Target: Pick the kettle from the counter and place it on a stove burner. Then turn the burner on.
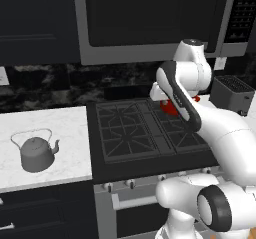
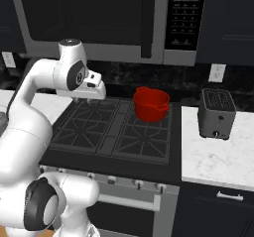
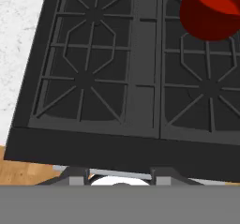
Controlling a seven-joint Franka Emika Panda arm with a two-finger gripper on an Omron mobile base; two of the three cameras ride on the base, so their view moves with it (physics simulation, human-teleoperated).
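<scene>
Hanging above the middle of the black cooktop (image 1: 150,130), the hand (image 2: 94,96) carries nothing, and whether its fingers are spread or closed cannot be told, since they show only as a broad grey band along the bottom edge of the hand view. The white marble desk (image 1: 70,133) left of the cooktop holds the kettle (image 1: 36,153), which stands upright with its wire handle arched over the lid and its spout pointing toward the stove, well apart from the hand. The step in hand appears to be the reach for it: the arm should probably swing left and come down over the handle's arch, closing on the wire at its top so the kettle hangs level. The stove burner (image 3: 86,80) at front left is bare and lies between hand and kettle, so the carry back looks short. A red pot (image 2: 150,103) sits on the back right grate, clear of that path. A dark toaster (image 2: 217,113) stands on the desk to the right, out of the way. Small knobs (image 1: 131,183) line the stove front below the cooktop.
</scene>
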